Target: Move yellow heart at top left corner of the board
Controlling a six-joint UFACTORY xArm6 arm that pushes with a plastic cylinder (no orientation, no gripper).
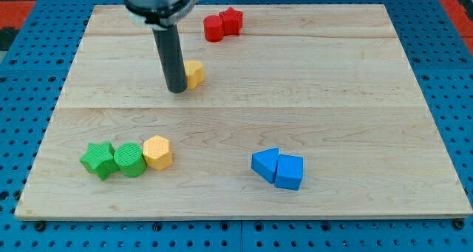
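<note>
Tip [177,91] touching yellow heart [194,73]; two yellows, reds, greens, blues.

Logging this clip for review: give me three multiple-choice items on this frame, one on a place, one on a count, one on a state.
1. Where is my tip relative to the yellow heart?
A. at its left side
B. far right of it
C. at the board's bottom edge

2. How many green blocks are on the board?
A. one
B. two
C. four

3. How do the two blue blocks lie?
A. stacked
B. far apart
C. side by side, touching

Answers: 1 A, the rod stands against the heart's left side. 2 B, a green star and green cylinder. 3 C, the blue blocks adjoin.
</note>
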